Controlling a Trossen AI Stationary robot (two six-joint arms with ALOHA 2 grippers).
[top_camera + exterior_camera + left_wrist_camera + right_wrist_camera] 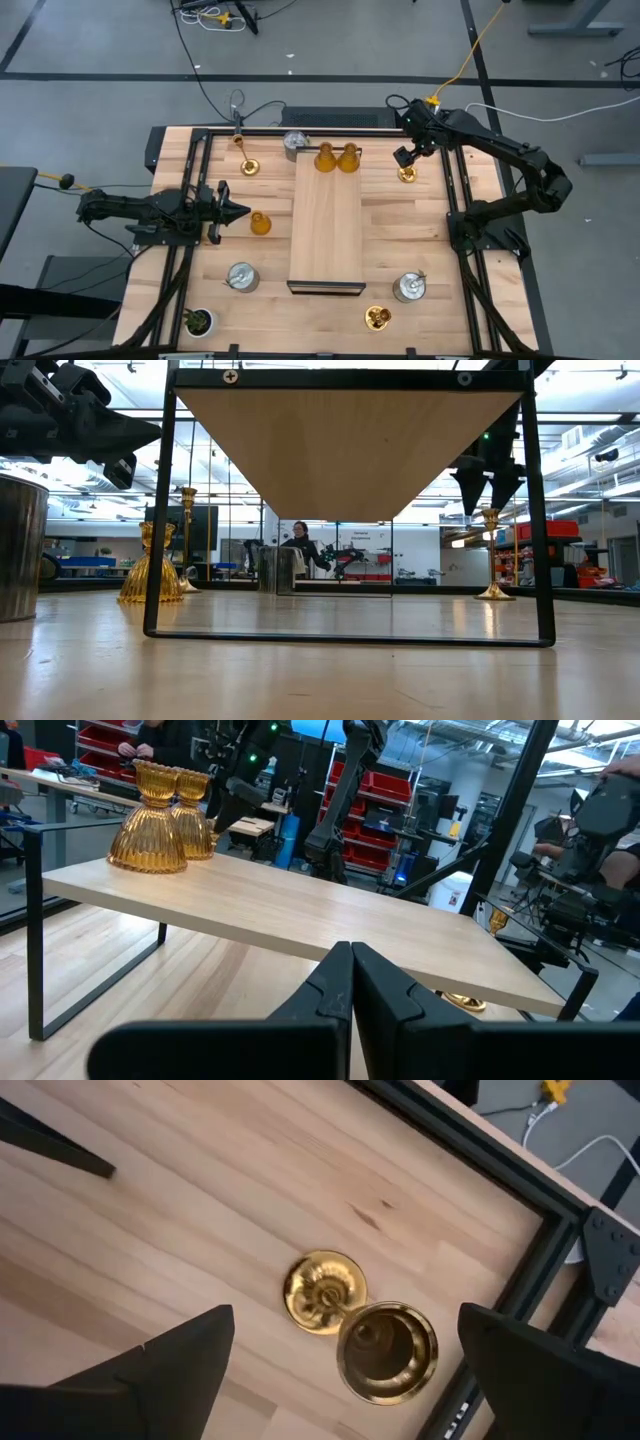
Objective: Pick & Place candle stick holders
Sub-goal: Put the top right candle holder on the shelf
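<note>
1. My right gripper (407,163) hangs over the far right part of the counter (400,240), fingers spread as wide as they go, holding nothing.
2. Through the right wrist camera I see a gold candle stick holder (385,1350) standing upright between the two fingers, touching neither; its round base (322,1292) sits on the wood near the black frame rail (470,1145).
3. My left gripper (238,211) waits on the left side, fingers pressed together and empty, pointing at an amber holder (260,223) just beside its tips.
4. Two amber holders (337,158) stand touching each other at the far end of the raised wooden shelf (326,225).
5. A silver holder (295,144) stands by the shelf's far left corner; two more silver ones (240,277) (408,288) stand either side of its near end.
6. Other gold holders: far left (247,166), near right (377,318).
</note>
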